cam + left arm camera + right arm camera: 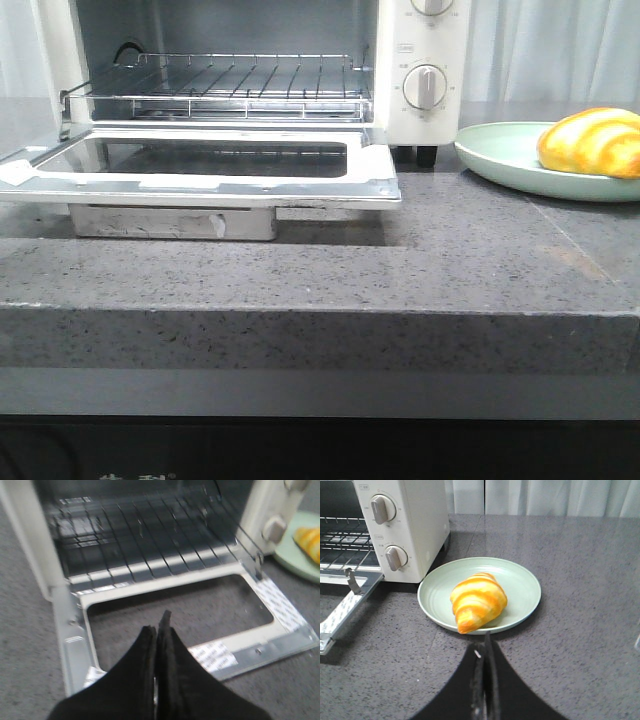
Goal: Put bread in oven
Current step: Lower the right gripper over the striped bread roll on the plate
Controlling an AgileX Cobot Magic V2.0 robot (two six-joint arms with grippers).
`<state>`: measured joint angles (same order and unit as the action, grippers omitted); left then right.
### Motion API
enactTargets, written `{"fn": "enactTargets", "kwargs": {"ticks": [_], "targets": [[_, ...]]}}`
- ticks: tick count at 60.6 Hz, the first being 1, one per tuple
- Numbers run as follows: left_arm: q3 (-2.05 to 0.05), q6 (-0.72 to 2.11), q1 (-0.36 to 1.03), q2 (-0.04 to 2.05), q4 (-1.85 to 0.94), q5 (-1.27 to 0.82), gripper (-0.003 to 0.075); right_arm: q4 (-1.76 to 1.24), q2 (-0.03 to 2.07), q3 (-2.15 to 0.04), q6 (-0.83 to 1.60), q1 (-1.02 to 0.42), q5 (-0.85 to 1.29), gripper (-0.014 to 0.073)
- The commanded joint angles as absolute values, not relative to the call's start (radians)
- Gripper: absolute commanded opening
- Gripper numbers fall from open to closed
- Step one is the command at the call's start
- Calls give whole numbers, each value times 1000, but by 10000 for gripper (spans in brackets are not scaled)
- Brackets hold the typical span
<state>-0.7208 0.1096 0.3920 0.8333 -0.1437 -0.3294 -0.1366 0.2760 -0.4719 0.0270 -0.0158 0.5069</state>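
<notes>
Bread (478, 602): we record one glossy golden bun, orange-striped, on green plate (522, 582) toward the counter's right edge; left gripper (157, 630) and right gripper (484, 652) both pressed together, empty.

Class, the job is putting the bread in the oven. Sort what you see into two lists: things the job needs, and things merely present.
Needed for the job:
- bread
- oven, door already down
- right gripper, shut, near the bread
- left gripper, shut, at the oven door

Merely present:
- pale green plate under the bread
- grey countertop
</notes>
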Motion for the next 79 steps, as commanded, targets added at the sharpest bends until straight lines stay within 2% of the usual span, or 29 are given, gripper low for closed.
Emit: {"fn": "enactTargets", "kwargs": {"ticks": [1,18,36,39,43,51,54,57,69,79], "targets": [[-719,95,313,733,-150,-237,-21,-146,310,-508,-28,-10,441,-60],[-553,95,92,406,-151,-297,-21,-204,397,-509,-53,-10,446,-60],[-458,78,-12,230,-152,-388,-20,-217,603,-619,-160,-10,458,-35],[-458,78,-12,230,-153,-390,-20,-217,663,-659,-161,-10,455,0],[-458,78,-12,230,-153,-390,-20,-217,752,-714,-161,-10,451,99],[-458,78,-12,230,-153,-390,-20,-250,922,-808,-181,-10,456,435],[-458,78,-12,230,-153,-390,-20,-266,973,-838,-188,-7,447,528],[-458,78,-12,230,-153,-390,-20,-291,1020,-862,-188,9,439,584],[-458,78,-12,230,-153,-390,-20,-464,1206,-957,-156,124,488,591],[-458,78,-12,230,-153,-390,-20,-634,1328,-1031,-24,137,565,591]]}}
